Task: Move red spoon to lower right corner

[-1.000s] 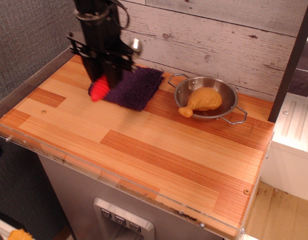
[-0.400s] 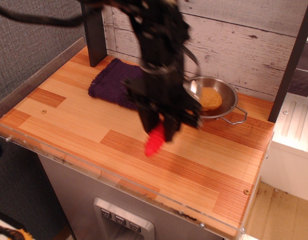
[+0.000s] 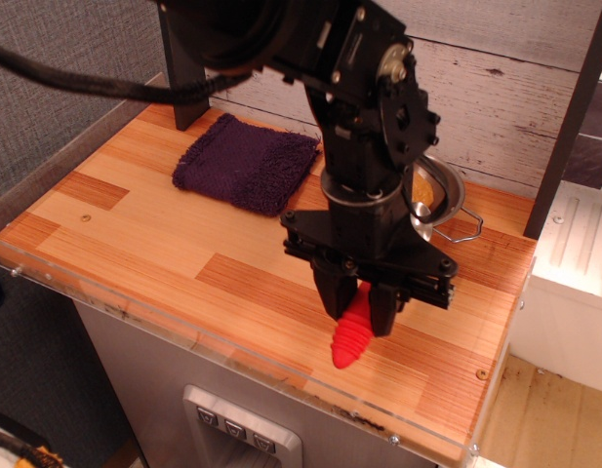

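Note:
The red spoon point(image 3: 351, 335) shows as a ribbed, tapering red handle pointing down and to the left. My gripper point(image 3: 360, 304) is shut on its upper end and holds it just above the wooden tabletop, right of the middle and near the front edge. The spoon's bowl is visible behind the gripper, up and to the right of the fingers. The lower right corner point(image 3: 466, 409) of the tabletop, with a small screw point(image 3: 482, 373) and a clear plastic rim, lies to the right of and below the spoon.
A purple cloth point(image 3: 247, 161) lies at the back left. A metal pan point(image 3: 443, 203) with a tan drumstick stands at the back right, mostly hidden behind my arm. A dark post point(image 3: 572, 122) rises at the right edge.
My gripper has carried the red spoon from the purple cloth at the back left across the table to the front right, and lower toward the wood.

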